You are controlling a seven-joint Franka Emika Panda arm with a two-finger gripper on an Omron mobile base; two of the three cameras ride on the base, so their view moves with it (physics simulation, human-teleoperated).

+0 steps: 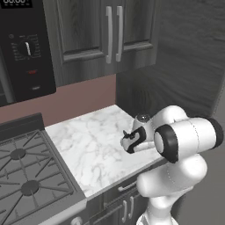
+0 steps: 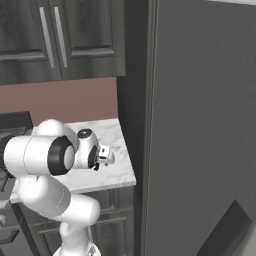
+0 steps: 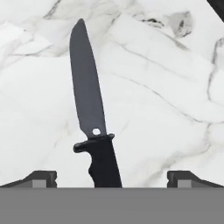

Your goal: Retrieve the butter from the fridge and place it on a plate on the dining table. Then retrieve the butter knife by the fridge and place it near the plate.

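- The stove (image 1: 26,171) lies at the far left of the marble bench (image 1: 88,145), well apart from the work, so it needs no care during this step.
- The butter knife (image 3: 92,127) lies flat on the bench, just beside the fridge (image 2: 200,125) side wall. In the hand view its blade runs up and away, and its dark handle sits between the two finger tips.
- The gripper (image 3: 111,177) hangs over the knife with its jaws spread wide and nothing in them. The step in hand is judged to be the pick-up of the knife.
- To do it well, come straight down with the handle centred between the jaws, just behind the guard, where the knife is thickest.
- The knife is thin and flat on hard marble, so the tips likely must almost meet the bench before closing. A high close may skid it toward the fridge.
- Lift clear before swinging away from the fridge.
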